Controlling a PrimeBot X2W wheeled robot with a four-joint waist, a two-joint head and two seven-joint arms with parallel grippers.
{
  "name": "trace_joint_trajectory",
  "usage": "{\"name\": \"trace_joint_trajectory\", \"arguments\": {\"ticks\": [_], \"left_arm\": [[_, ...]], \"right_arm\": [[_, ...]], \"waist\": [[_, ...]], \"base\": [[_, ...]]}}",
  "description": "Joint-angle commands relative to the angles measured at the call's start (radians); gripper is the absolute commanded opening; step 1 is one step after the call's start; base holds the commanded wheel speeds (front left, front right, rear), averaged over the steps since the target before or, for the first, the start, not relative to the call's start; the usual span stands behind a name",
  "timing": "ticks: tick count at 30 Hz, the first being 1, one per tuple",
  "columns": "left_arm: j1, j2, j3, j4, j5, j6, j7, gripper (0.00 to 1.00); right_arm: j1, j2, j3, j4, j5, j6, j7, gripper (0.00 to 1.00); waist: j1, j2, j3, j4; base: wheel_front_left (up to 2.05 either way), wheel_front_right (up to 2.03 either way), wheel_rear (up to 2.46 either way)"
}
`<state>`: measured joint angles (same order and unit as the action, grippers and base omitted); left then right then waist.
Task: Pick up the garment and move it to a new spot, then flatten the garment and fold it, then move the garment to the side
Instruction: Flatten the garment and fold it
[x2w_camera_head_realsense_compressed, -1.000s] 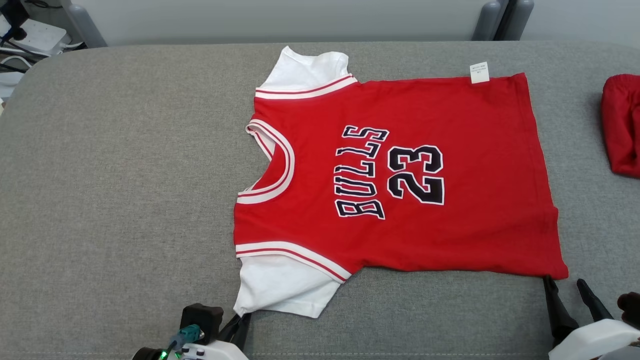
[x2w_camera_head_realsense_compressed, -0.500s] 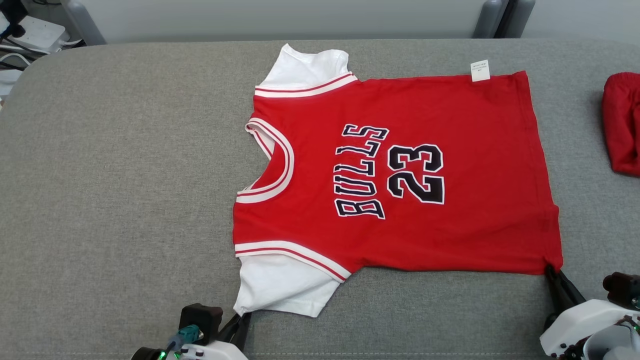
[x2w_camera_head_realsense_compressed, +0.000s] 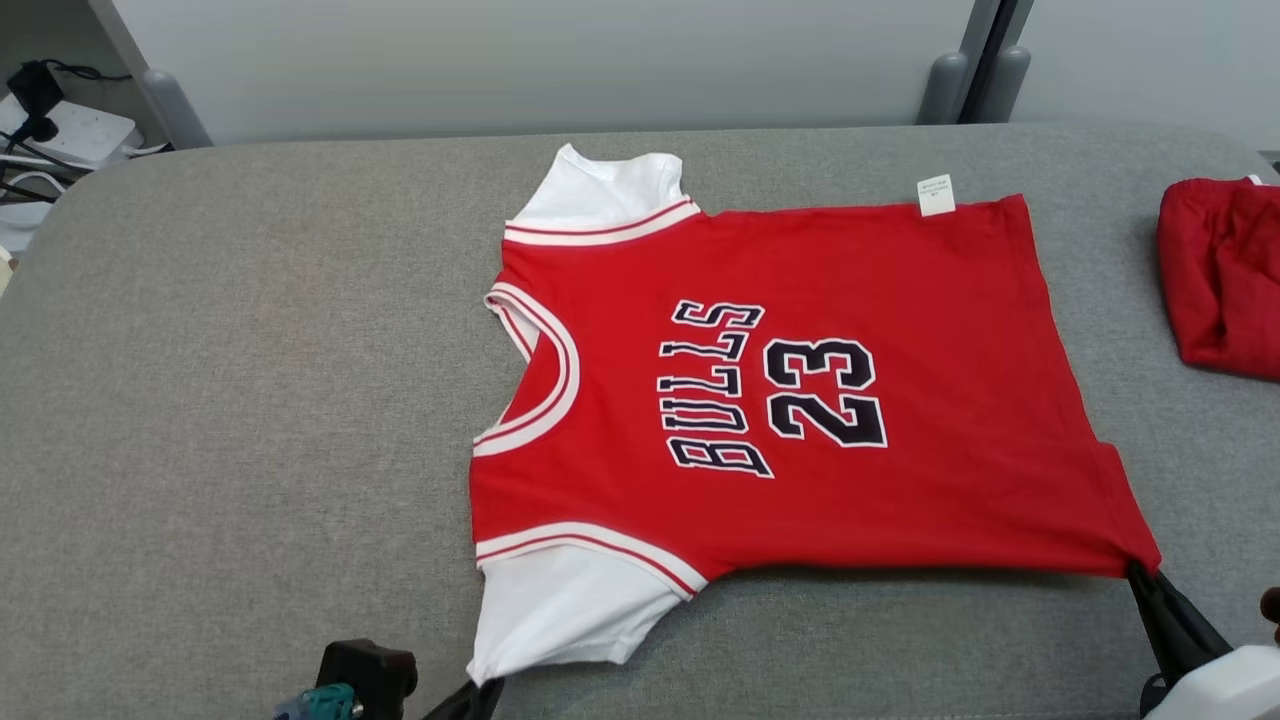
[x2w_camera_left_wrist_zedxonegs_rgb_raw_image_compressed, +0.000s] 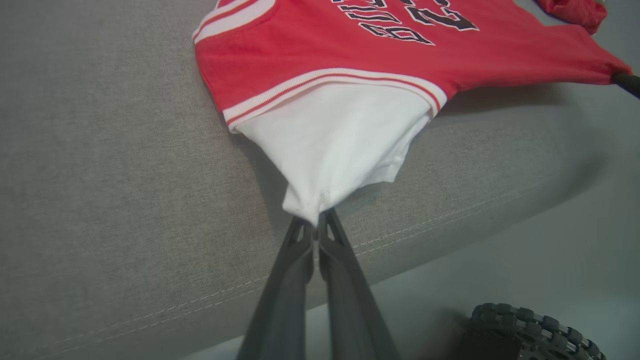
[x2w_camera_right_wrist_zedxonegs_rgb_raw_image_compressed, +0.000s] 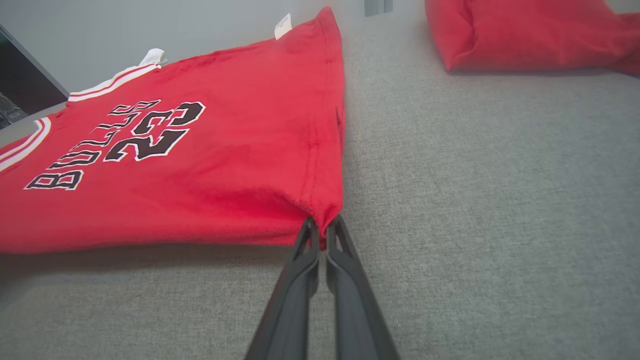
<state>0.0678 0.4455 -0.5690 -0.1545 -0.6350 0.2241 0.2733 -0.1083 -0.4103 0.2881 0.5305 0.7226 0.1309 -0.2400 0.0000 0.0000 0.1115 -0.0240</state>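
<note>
The garment (x2w_camera_head_realsense_compressed: 800, 400) is a red jersey with white sleeves and "BULLS 23" in black, spread face up on the grey padded table (x2w_camera_head_realsense_compressed: 250, 400), neck to the left. My left gripper (x2w_camera_head_realsense_compressed: 485, 686) is shut on the tip of the near white sleeve (x2w_camera_left_wrist_zedxonegs_rgb_raw_image_compressed: 340, 145), which it pulls to a point off the table; the pinch is plain in the left wrist view (x2w_camera_left_wrist_zedxonegs_rgb_raw_image_compressed: 316, 225). My right gripper (x2w_camera_head_realsense_compressed: 1138, 572) is shut on the near hem corner, lifting that red corner (x2w_camera_right_wrist_zedxonegs_rgb_raw_image_compressed: 320, 210) slightly; the right wrist view (x2w_camera_right_wrist_zedxonegs_rgb_raw_image_compressed: 322, 225) has the cloth clamped between the fingers.
Another red cloth (x2w_camera_head_realsense_compressed: 1220, 270) lies bunched at the table's far right, also seen as a red heap (x2w_camera_right_wrist_zedxonegs_rgb_raw_image_compressed: 525, 35). A white power strip with cables (x2w_camera_head_realsense_compressed: 60, 130) sits beyond the table's far left corner. The table's front edge (x2w_camera_left_wrist_zedxonegs_rgb_raw_image_compressed: 400, 240) runs just under my left gripper.
My right gripper went from open beside the hem corner to shut on it, and the corner now lifts. The camera has tilted, so the whole scene sits lower. The left grip is unchanged.
</note>
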Motion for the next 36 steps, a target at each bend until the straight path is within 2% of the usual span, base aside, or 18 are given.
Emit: {"name": "trace_joint_trajectory", "arguments": {"ticks": [1,8,12,16,23,31,36], "left_arm": [[-0.009,0.032,0.038,-0.052,-0.011,0.000,0.012,0.00],[0.096,0.118,0.049,-0.263,-0.068,0.035,0.126,0.00],[0.123,0.117,0.064,-0.320,-0.147,0.006,0.135,0.00],[0.096,0.063,0.075,-0.279,-0.231,-0.054,0.104,0.00],[-0.006,-0.047,0.132,-0.177,-0.352,-0.159,0.010,0.00],[-0.141,-0.105,0.187,-0.082,-0.416,-0.220,-0.033,0.00],[-0.275,-0.171,0.204,0.043,-0.439,-0.258,-0.067,0.00]], "right_arm": [[0.013,-0.048,0.018,-0.031,0.014,0.000,0.010,0.00],[0.133,-0.130,0.009,-0.114,0.079,0.000,0.109,0.00],[0.190,-0.135,-0.010,-0.188,0.174,0.000,0.180,0.00],[0.192,-0.129,-0.018,-0.201,0.186,0.000,0.238,0.00],[0.108,-0.093,-0.048,-0.191,0.188,0.000,0.300,0.00],[-0.011,-0.092,-0.097,-0.199,0.180,0.000,0.348,0.00],[-0.133,-0.082,-0.087,-0.151,0.175,0.000,0.382,0.00]], "waist": [[0.0000,0.0000,-0.010,-0.004],[0.0000,0.0000,-0.033,0.005],[0.0000,0.0000,-0.037,0.004],[0.0000,0.0000,-0.038,-0.001],[0.0000,0.0000,-0.018,-0.009],[0.0000,0.0000,0.033,-0.008],[0.0000,0.0000,0.081,-0.004]], "base": [[0.00,0.00,0.00],[0.00,0.00,0.00],[0.00,0.00,0.00],[0.00,0.00,0.00],[0.00,0.00,0.00],[0.00,0.00,0.00],[0.00,0.00,0.00]]}}
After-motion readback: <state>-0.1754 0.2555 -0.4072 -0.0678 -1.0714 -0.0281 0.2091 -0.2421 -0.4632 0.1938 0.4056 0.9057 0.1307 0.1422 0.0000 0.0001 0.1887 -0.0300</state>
